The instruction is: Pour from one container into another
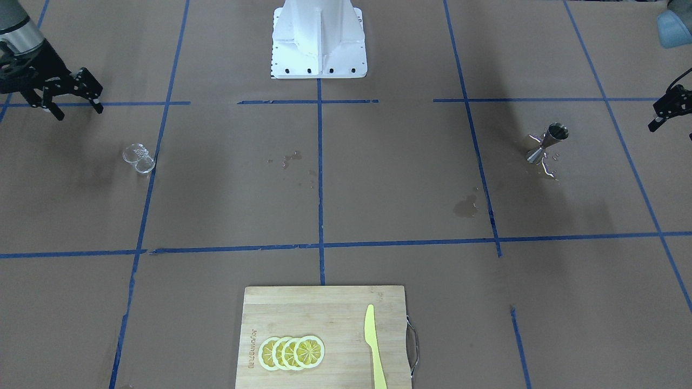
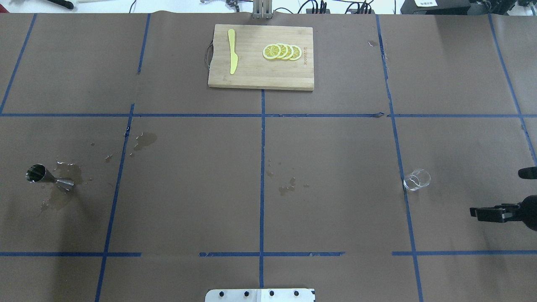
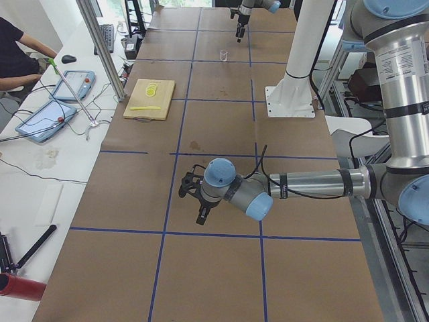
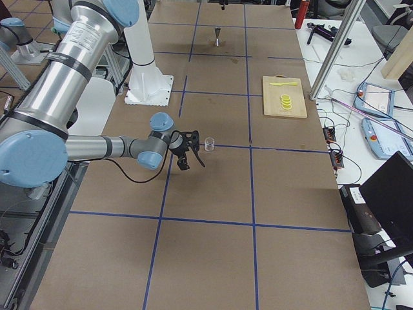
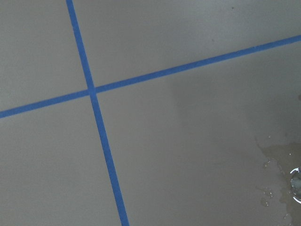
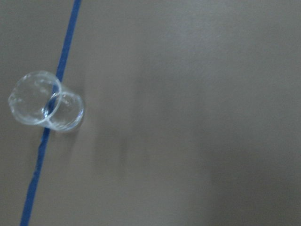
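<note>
Glass cup (image 1: 139,158) upright on counter (image 1: 378,178), on blue tape line (image 1: 145,205). It sits near right gripper (image 1: 79,112), inboard and slightly forward of spread, empty fingers. Right arm nearer. Jigger (image 1: 547,143) well apart by left gripper (image 1: 666,111); cropped, cannot tell its fingers' state.

Brown table (image 2: 188,201), blue tape grid (image 2: 261,167); clear cup (image 2: 416,179), silvery jigger (image 2: 46,176), seemingly yellow knife (image 2: 232,50).

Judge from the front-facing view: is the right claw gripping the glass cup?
No, the glass cup stands alone, and the open right claw hangs apart from it.
</note>
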`<state>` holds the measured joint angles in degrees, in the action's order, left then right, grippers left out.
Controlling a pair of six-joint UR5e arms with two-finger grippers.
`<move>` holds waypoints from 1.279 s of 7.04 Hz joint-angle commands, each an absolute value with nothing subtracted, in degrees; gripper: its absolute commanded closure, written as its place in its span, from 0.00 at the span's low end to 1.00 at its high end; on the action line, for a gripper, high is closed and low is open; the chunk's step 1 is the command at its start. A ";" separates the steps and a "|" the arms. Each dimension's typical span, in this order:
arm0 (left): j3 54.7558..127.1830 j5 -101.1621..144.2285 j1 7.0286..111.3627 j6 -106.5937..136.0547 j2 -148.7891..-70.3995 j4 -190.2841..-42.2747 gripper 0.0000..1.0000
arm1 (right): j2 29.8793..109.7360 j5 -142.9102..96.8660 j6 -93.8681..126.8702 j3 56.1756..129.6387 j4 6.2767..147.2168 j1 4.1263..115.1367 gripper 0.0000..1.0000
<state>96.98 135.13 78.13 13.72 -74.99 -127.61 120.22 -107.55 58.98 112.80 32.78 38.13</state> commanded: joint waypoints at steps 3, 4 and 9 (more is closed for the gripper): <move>98.43 135.79 79.87 3.47 -76.11 -112.58 0.00 | 105.51 -129.28 11.43 107.68 71.36 76.06 0.01; 99.31 135.79 83.89 0.73 -76.81 -106.67 0.00 | 99.99 -132.16 3.51 105.06 81.81 82.12 0.00; 108.62 135.89 91.05 -0.87 -75.60 -91.84 0.00 | 97.19 -136.58 -0.80 103.27 94.84 88.51 0.00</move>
<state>106.63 136.37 90.24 -0.18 -77.43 -92.44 96.06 -136.63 -1.09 103.44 94.59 88.22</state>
